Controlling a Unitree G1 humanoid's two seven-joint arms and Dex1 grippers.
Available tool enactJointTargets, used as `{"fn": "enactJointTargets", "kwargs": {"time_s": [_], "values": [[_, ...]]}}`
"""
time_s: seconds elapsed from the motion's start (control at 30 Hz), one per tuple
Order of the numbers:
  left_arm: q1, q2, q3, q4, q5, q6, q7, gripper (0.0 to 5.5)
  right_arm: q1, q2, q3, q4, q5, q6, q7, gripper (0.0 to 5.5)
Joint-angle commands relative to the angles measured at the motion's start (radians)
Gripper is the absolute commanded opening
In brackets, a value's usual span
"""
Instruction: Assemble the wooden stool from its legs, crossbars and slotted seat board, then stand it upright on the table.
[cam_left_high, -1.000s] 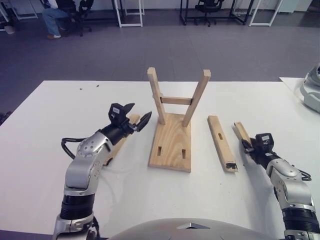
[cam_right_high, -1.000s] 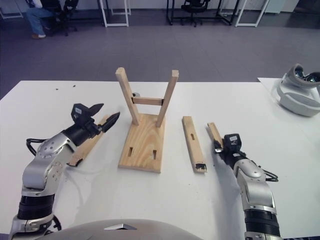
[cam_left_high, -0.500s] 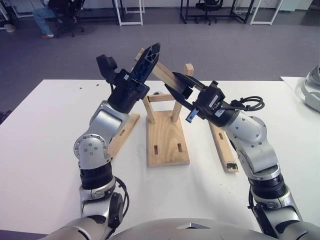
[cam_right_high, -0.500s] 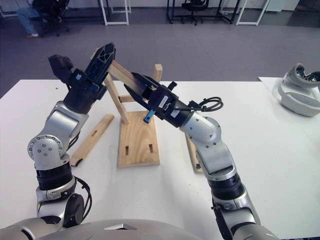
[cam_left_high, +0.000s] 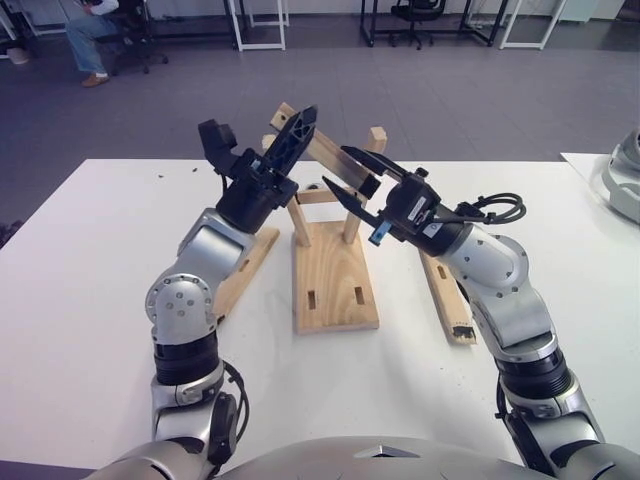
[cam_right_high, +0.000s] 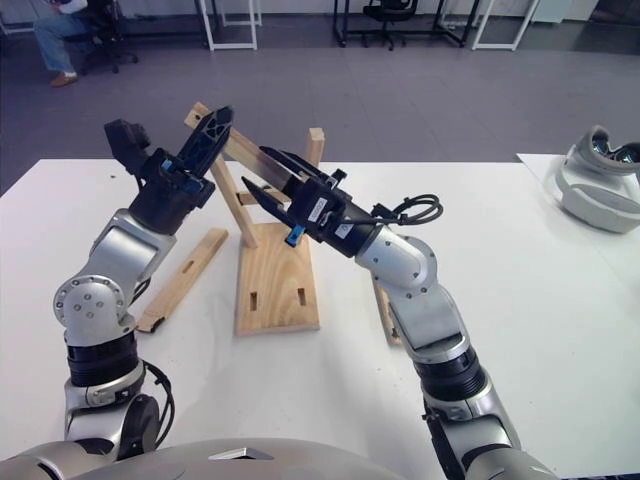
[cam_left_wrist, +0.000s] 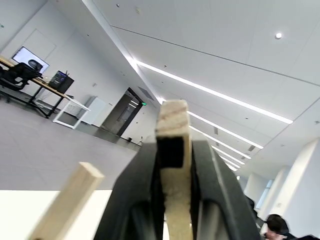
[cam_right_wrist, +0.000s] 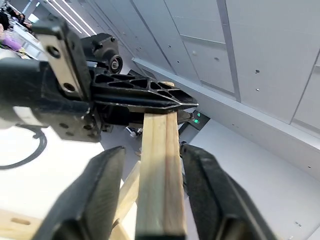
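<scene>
A pale wooden stool crossbar (cam_left_high: 320, 148) is held slanted above the slotted wooden seat board (cam_left_high: 335, 290), likely for slotting in. It is clamped by the left gripper (cam_left_high: 298, 128) and straddled by the open-jawed right gripper (cam_left_high: 336, 168).

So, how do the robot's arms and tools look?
The left arm and right arm are silver-grey shells with rounded joints and black wrists. The left tool and right tool each have two black, pointed fingers. A looped black cable and a small blue tag sit by the right wrist.
</scene>
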Motion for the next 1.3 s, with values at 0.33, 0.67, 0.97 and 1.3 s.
{"fn": "enactJointTargets", "kwargs": {"time_s": [0.33, 0.67, 0.97, 1.3], "values": [[0.231, 0.384, 0.111, 0.460, 0.461, -0.190, -0.449, 0.41, 0.332, -0.058, -0.128, 0.209, -0.033, -0.101, -0.047, 2.69], [0.121, 0.323, 0.120, 0.791, 0.594, -0.338, -0.565, 0.41, 0.344, -0.029, -0.122, 0.320, -0.028, -0.168, -0.049, 2.69], [0.124, 0.295, 0.129, 0.784, 0.615, -0.326, -0.556, 0.41, 0.341, -0.017, -0.113, 0.338, -0.033, -0.176, -0.050, 2.69], [0.198, 0.313, 0.129, 0.690, 0.648, -0.269, -0.498, 0.41, 0.331, -0.005, -0.109, 0.348, -0.044, -0.178, -0.053, 2.69]]}}
